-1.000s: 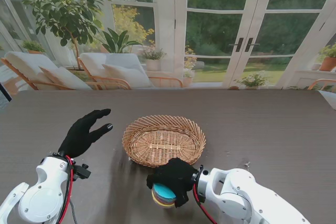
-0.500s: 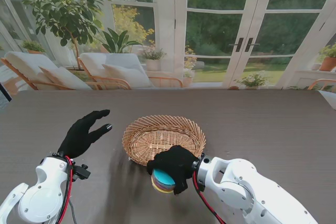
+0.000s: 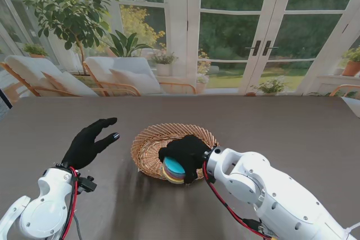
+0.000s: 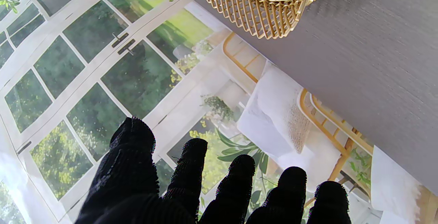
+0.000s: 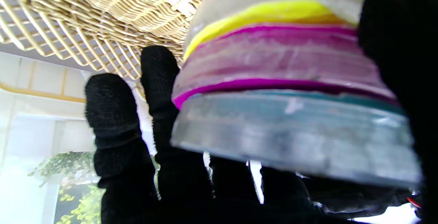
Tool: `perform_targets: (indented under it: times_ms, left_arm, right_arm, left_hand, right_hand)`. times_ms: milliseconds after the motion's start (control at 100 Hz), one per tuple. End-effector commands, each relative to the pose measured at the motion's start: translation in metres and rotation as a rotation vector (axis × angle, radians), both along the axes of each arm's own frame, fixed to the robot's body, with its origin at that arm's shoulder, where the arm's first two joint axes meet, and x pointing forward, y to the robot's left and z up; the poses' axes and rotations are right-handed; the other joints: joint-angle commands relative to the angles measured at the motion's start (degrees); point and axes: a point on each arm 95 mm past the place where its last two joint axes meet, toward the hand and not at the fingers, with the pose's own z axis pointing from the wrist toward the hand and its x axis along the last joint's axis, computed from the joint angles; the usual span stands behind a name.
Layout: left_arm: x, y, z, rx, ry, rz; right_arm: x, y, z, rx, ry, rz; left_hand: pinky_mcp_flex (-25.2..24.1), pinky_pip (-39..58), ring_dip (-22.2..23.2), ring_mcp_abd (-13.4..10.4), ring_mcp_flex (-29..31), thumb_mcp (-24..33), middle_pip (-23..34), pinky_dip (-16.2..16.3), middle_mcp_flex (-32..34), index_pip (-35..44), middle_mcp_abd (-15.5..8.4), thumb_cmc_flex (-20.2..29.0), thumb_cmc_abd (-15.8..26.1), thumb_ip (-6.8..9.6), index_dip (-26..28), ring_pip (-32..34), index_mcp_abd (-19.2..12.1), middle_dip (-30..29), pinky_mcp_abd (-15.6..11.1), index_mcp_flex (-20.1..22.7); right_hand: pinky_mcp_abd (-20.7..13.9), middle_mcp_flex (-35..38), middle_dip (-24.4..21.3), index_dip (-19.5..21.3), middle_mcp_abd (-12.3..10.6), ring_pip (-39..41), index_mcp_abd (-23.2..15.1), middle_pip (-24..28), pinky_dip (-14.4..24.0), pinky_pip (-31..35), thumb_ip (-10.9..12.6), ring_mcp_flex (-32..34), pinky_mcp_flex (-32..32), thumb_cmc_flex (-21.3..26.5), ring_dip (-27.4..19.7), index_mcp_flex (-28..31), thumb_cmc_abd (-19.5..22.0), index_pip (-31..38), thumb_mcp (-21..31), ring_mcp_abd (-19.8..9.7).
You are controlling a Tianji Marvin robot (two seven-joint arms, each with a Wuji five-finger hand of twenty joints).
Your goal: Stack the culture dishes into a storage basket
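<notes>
– Culture dishes [image 3: 174, 168]: stack of three, teal, magenta, yellow, clamped in our right hand [image 3: 184, 155], fingers wrapped round the rims. Where do we have them?

– Over the near rim of the storage basket [image 3: 152, 144], off the surface [image 3: 292, 133]. Left hand [image 3: 89, 140] hovers spread and empty, left of the basket.

– How do we set them down well?

– We judge: carry farther in past the rim, level the stack, lower to the woven floor, then ease the fingers off together so no dish slides.

– Change from a second ago?

– Stack sat nearer to us, short of the basket; we have since carried it forward to the rim. Left hand unchanged.
</notes>
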Motion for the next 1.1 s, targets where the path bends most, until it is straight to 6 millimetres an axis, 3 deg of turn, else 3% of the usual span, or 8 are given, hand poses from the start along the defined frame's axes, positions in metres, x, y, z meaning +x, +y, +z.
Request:
perform_targets:
  times_ms: [0, 200, 640, 1090]
  left_arm:
    - [-0.001, -0.002, -0.001, -0.004, 0.019, -0.008]
    - [0.000, -0.002, -0.002, -0.001, 0.028, -0.005]
    - [0.008, -0.005, -0.007, 0.022, 0.067, -0.013]
    - [0.018, -0.010, -0.014, 0.044, 0.113, -0.033]
  right_arm:
    - [0.010, 0.003, 0.003, -0.010, -0.010, -0.011]
    - [0.027, 0.005, 0.001, -0.018, -0.004, -0.043]
    - [0.069, 0.008, -0.004, -0.015, -0.019, -0.093]
    - [0.096, 0.009, -0.034, -0.031, 0.034, -0.131]
  left_hand:
    - [0.1, 0.2, 0.2, 0.5, 1.4, -1.0, 0.0, 0.4, -0.9, 0.2, 0.0, 1.6, 2.4, 1.36, 0.2, 0.3, -1.6, 0.3, 0.6, 0.6]
    - [0.1, 0.2, 0.2, 0.5, 1.4, -0.9, 0.0, 0.4, -0.9, 0.2, 0.0, 1.7, 2.4, 1.37, 0.2, 0.3, -1.5, 0.3, 0.6, 0.6]
    - [0.0, 0.1, 0.2, 0.4, 1.4, -1.0, -0.1, 0.4, -0.9, 0.1, -0.2, 1.6, 2.4, 1.36, 0.2, 0.3, -1.6, 0.3, 0.5, 0.4]
    - [-0.1, 0.1, 0.2, 0.4, 1.3, -1.0, 0.0, 0.4, -1.0, 0.1, -0.4, 1.6, 2.5, 1.38, 0.2, 0.3, -1.7, 0.4, 0.5, 0.3]
  right_hand:
    - [-1.3, 8.0, 5.5, 5.2, -6.0, 2.3, 1.6, 8.2, 1.5, 2.6, 9.9, 4.7, 13.3, 13.3, 0.7, 10.8, 13.9, 15.4, 9.6, -8.0]
    - [-0.8, 7.5, 5.3, 5.1, -6.0, 2.1, 1.7, 8.1, 1.5, 2.3, 11.3, 4.4, 13.1, 13.0, 0.7, 10.6, 14.3, 15.1, 9.7, -7.8]
    - [-1.1, 7.3, 5.1, 5.0, -6.0, 1.9, 1.1, 8.2, 1.6, 2.2, 12.1, 4.2, 13.1, 12.7, 0.6, 10.8, 14.5, 14.9, 9.6, -7.9]
    - [-0.7, 7.1, 4.8, 5.0, -5.9, 1.8, 1.3, 8.3, 1.6, 2.1, 12.8, 4.1, 13.0, 12.0, 0.6, 10.4, 15.2, 14.8, 9.4, -7.6]
